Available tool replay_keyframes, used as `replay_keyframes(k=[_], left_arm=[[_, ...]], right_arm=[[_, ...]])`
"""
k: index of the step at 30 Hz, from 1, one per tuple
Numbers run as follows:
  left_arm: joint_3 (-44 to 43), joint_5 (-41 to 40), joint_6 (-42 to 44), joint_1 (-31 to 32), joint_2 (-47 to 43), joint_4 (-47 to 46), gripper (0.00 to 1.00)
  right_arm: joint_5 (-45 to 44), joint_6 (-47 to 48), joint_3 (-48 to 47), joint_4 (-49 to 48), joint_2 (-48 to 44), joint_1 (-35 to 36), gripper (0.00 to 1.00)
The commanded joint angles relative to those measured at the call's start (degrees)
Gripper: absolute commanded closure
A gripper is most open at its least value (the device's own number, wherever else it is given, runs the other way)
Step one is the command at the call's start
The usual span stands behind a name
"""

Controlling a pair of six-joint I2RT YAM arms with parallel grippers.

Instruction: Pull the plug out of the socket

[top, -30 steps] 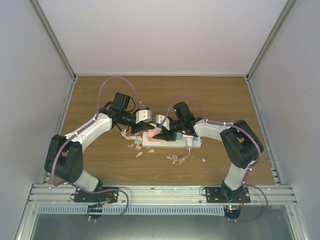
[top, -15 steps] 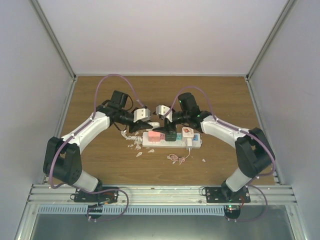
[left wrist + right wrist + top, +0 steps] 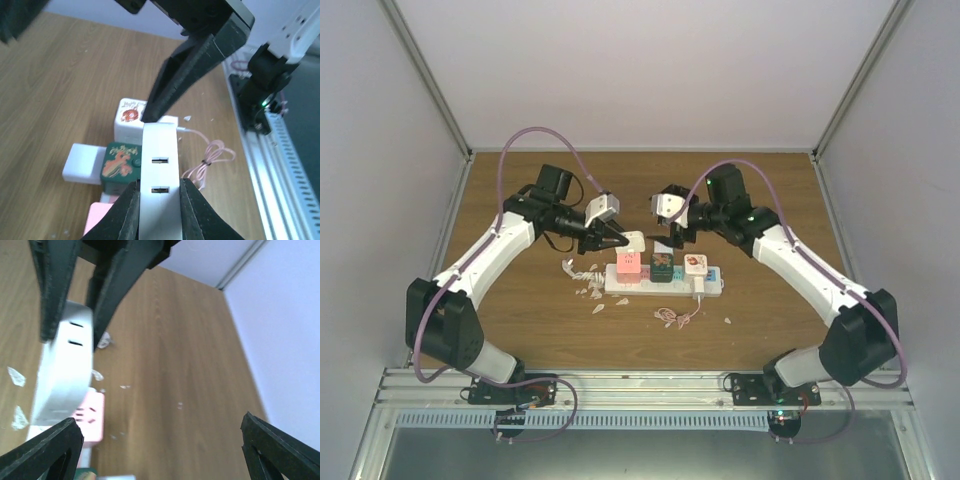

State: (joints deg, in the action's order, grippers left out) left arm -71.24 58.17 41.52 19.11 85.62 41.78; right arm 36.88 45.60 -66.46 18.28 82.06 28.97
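The socket (image 3: 665, 284) is a long white power strip lying across the middle of the table. A pink adapter (image 3: 628, 263), a green adapter (image 3: 663, 267) and a white adapter with a red picture (image 3: 696, 264) stand on it. My left gripper (image 3: 620, 240) is shut on a white plug (image 3: 634, 240) and holds it just behind the strip's left end. In the left wrist view the plug (image 3: 160, 165) shows two slots between my fingers (image 3: 122, 210). My right gripper (image 3: 670, 238) is wide open and empty, above and behind the strip. In the right wrist view it (image 3: 160, 450) faces the held plug (image 3: 65, 375).
A thin pink cable (image 3: 672, 316) lies coiled in front of the strip, and it also shows in the left wrist view (image 3: 212, 155). White scraps (image 3: 588, 290) are scattered left of the strip. Grey walls enclose the wooden table (image 3: 520, 330) on three sides.
My right gripper has lifted off the strip and drawn back to the right, open. My left gripper has risen from the strip's left end with the white plug in it.
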Motion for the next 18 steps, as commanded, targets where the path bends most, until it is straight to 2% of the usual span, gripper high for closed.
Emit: replay_keyframes(k=[1, 7, 10, 18], left_arm=[[-2.7, 9.1, -8.4, -0.7, -1.7, 1.7, 0.97], [-3.1, 17.6, -16.7, -1.1, -2.2, 0.3, 0.98], [-1.1, 21.9, -22.6, -1.1, -2.8, -3.5, 0.98], [5.6, 29.1, -40.4, -2.0, -5.3, -17.9, 1.0]], right_arm=[[-6.9, 7.4, -6.2, 10.8, -2.5, -0.5, 0.13], [-12.5, 14.9, -10.7, 18.4, -5.9, -0.3, 0.17], [-14.8, 17.5, -12.9, 21.2, -6.1, -0.3, 0.18], [-16.2, 21.3, -11.5, 16.4, -13.6, 4.9, 0.17]])
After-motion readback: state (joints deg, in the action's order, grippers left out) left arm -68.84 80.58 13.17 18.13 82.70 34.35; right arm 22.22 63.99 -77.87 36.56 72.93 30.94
